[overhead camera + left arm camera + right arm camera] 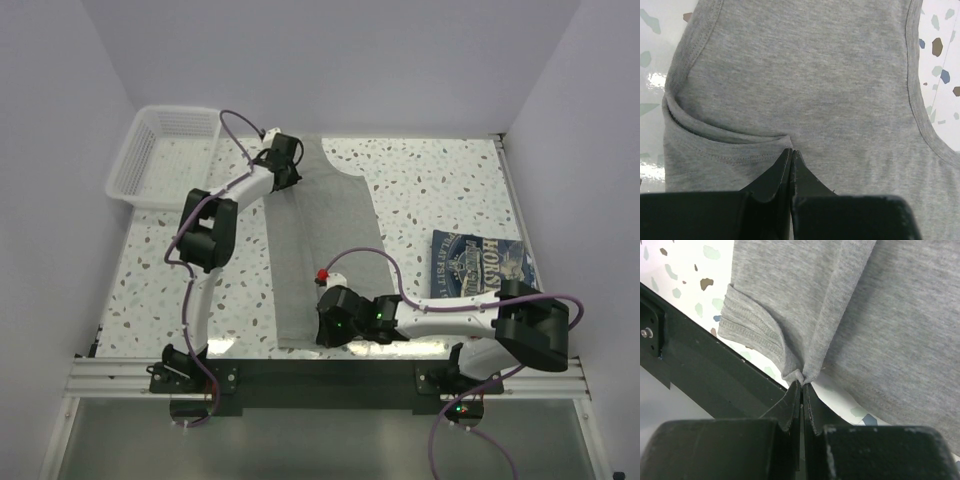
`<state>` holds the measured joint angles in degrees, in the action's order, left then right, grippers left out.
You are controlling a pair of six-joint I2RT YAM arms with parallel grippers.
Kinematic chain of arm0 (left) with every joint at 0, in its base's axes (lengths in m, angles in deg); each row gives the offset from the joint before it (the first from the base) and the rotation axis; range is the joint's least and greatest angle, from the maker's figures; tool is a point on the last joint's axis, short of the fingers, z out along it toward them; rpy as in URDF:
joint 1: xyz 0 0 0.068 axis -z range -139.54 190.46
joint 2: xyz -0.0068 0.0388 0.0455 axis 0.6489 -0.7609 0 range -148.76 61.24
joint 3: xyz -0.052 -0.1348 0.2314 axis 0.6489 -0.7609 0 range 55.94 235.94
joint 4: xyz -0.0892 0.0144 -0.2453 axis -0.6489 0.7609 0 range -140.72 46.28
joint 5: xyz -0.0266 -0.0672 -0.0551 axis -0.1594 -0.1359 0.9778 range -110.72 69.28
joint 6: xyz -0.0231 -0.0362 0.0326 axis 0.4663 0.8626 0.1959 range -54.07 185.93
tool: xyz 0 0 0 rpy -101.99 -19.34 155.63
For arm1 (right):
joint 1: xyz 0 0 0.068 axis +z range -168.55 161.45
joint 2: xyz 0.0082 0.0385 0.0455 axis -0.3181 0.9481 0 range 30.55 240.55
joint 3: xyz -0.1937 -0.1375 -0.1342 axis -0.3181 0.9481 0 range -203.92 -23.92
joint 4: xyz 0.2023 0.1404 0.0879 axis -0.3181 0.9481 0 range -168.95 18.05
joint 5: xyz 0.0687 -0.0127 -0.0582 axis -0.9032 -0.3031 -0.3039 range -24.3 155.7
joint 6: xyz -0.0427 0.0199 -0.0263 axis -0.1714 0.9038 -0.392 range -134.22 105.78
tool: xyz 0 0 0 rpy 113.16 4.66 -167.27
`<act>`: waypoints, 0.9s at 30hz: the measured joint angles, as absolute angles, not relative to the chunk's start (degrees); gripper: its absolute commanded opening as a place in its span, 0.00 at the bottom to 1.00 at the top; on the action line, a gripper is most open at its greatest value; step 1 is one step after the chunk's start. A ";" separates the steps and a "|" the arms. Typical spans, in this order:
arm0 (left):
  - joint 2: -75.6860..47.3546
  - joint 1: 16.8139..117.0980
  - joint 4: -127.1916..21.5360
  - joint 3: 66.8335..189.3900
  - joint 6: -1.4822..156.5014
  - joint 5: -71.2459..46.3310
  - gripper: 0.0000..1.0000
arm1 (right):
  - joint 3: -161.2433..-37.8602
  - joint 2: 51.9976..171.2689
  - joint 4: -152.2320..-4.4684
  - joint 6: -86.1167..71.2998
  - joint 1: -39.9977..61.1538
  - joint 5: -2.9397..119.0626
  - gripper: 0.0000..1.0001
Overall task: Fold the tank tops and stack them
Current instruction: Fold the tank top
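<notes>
Item 1, garment. The grey tank top (330, 230) lies lengthwise on the speckled table (440, 190), running from the far middle of the surface down to the near edge. Its shoulder end is at the far side and its hem at the near side.

Item 2, left claw (791, 151). It is clenched on the far end of the grey tank top. The left wrist view shows the fingertips pressed together with a small pleat of cloth drawn into them. A curved stitched edge runs just to the left of the pinch. The cloth beyond lies flat, and bare table shows on both sides.

Item 3, right claw (802, 385). It is clenched on the near hem of the same garment. The right wrist view shows the stitched hem gathered into a tight pucker at the fingertips, with a ridge of cloth rising away from the pinch. The grip sits at the table's near edge, just beside the black rail (715, 375).

Item 4, second garment. A navy tank top (480, 262) with white lettering lies folded at the right side of the table, apart from the grey one and partly covered by the right arm.

Item 5, surroundings. A white mesh basket (150, 160) stands at the far left corner of the table, beside the left arm.
</notes>
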<state>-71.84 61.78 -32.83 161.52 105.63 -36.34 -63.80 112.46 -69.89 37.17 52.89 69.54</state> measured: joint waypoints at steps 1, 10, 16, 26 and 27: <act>-71.97 61.87 -32.86 161.52 105.61 -36.34 0.00 | -63.51 112.40 -69.95 37.26 52.89 69.67 0.00; -72.16 62.39 -33.51 161.52 104.61 -35.24 0.45 | -61.59 108.64 -68.09 38.66 52.89 72.73 0.40; -71.44 62.37 -35.04 161.13 103.64 -34.54 0.47 | -62.94 100.55 -61.12 38.59 52.91 77.76 0.41; -62.11 59.75 -34.93 153.28 105.52 -34.85 0.05 | -77.46 112.44 -58.04 33.28 53.20 81.08 0.37; -61.78 59.16 -34.85 152.36 105.74 -34.76 0.04 | -79.27 114.87 -58.17 32.56 53.20 81.04 0.37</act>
<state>-61.78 59.16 -34.85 152.36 105.74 -34.76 -79.27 114.87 -58.17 32.56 53.20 81.04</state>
